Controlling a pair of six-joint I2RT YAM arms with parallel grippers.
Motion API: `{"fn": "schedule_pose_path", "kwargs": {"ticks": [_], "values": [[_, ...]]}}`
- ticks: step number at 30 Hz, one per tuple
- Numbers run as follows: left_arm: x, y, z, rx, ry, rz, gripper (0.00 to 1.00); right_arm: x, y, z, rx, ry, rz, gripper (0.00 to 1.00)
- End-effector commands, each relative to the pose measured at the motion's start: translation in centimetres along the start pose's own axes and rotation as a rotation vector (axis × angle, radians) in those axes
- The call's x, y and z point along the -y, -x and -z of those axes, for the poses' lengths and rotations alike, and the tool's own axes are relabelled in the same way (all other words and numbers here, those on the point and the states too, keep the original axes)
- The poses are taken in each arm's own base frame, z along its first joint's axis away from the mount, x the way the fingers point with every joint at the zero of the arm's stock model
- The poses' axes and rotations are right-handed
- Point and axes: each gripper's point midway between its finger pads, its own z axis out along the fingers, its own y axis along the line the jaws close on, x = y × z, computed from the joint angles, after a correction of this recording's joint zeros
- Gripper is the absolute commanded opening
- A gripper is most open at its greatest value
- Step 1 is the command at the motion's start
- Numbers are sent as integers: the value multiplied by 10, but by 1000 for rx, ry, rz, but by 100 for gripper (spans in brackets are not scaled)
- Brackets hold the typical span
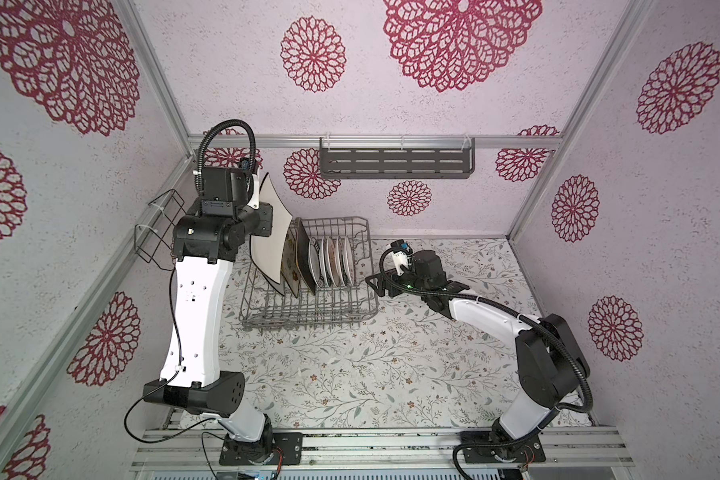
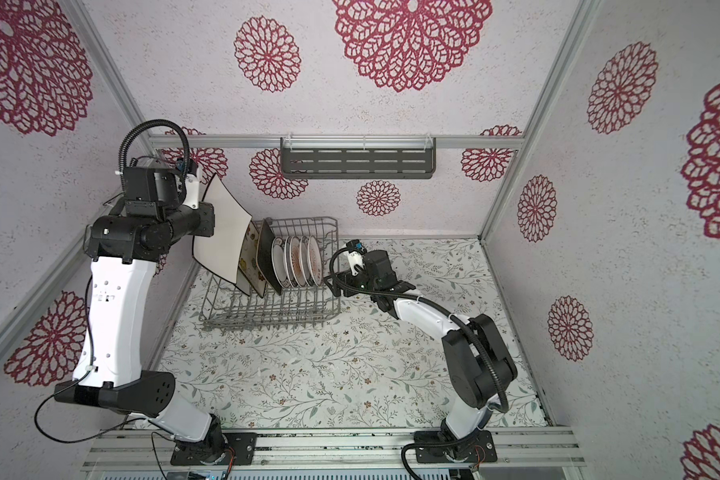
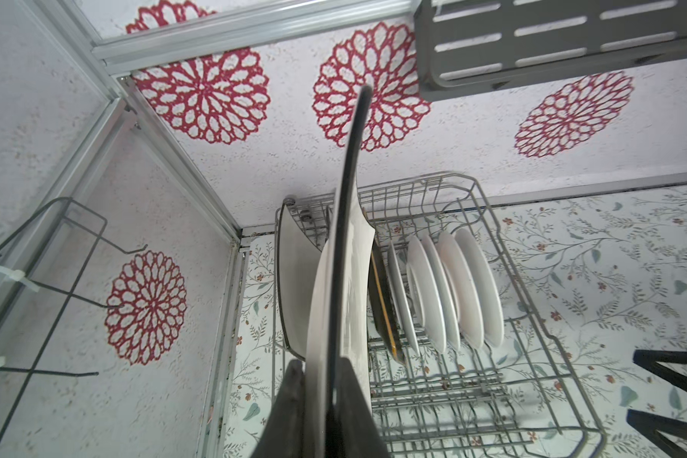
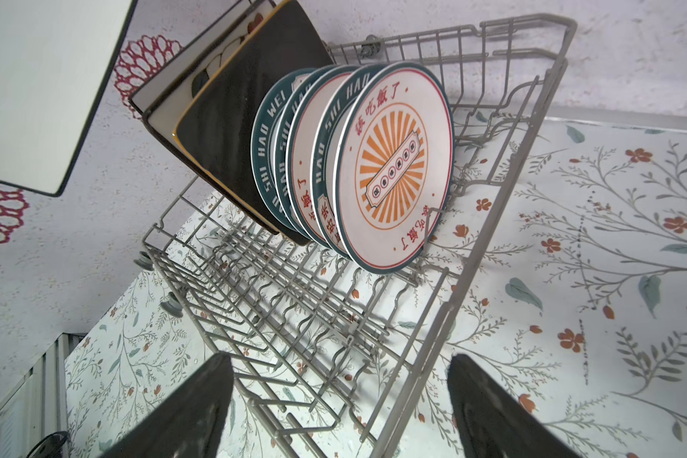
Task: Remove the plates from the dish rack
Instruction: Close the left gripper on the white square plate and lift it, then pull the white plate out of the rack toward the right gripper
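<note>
My left gripper [image 1: 267, 220] [image 3: 322, 365] is shut on the edge of a large white black-rimmed plate [image 1: 269, 241] [image 2: 221, 232] [image 3: 346, 238]. It holds the plate upright above the left end of the grey wire dish rack [image 1: 308, 316] [image 2: 267, 320] [image 4: 504, 190]. In the rack stand another white plate [image 3: 294, 277], a cream floral plate [image 1: 290, 266], a dark brown plate [image 4: 231, 119] and several small round plates [image 1: 333, 262] [image 4: 393, 166]. By the rack's right side my right gripper [image 1: 373, 285] [image 4: 340, 361] is open and holds nothing. The rack's side wire shows between its fingers.
A grey slotted shelf [image 1: 395, 162] hangs on the back wall. A small black wire holder [image 1: 159, 226] [image 3: 44, 277] is fixed to the left wall, close to my left arm. The floral tabletop [image 1: 350, 374] spreads in front of the rack.
</note>
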Motion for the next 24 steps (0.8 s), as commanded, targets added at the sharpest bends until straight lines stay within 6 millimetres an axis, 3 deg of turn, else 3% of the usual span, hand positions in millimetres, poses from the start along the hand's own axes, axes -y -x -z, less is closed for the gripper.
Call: {"fn": "schedule_pose_path", "kwargs": {"ticks": [1, 14, 24], "values": [[0, 57, 58, 270, -40, 83, 0, -14, 25, 20, 77, 10, 14, 89], [38, 52, 85, 374, -284, 236, 0, -28, 43, 46, 126, 15, 45, 90], [69, 33, 90, 412, -489, 338, 0, -34, 59, 72, 145, -31, 107, 92]]}}
